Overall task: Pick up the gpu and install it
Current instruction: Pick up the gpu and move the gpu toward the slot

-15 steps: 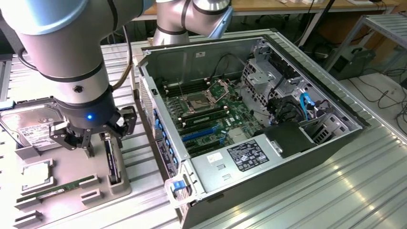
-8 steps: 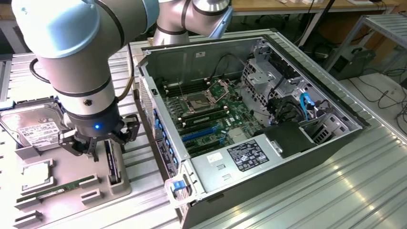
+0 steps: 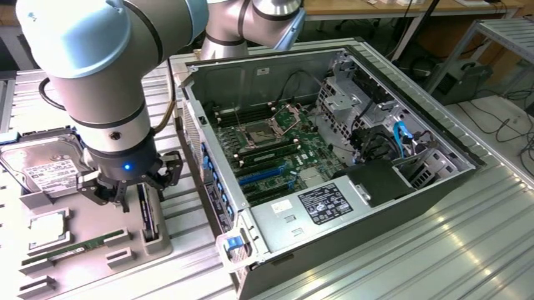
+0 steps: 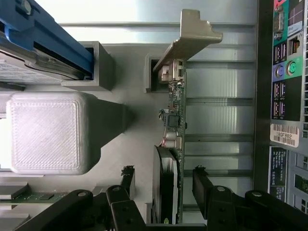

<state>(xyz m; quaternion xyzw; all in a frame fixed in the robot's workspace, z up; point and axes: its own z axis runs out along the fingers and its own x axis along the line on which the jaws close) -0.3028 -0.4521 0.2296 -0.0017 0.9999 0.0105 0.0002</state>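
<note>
Straddling the gpu, a green circuit board with a black fan cooler and silver end bracket standing on edge in a slot of the grey plastic holder tray, your black claw is spread wide. One finger sits on each side, apart from the card. You are at the pick-up step, and nothing is grasped. The open black computer case lies just beside the tray on the ribbed metal surface. A grip here likely calls for an even squeeze across board and cooler, then a straight lift out of the slot.
</note>
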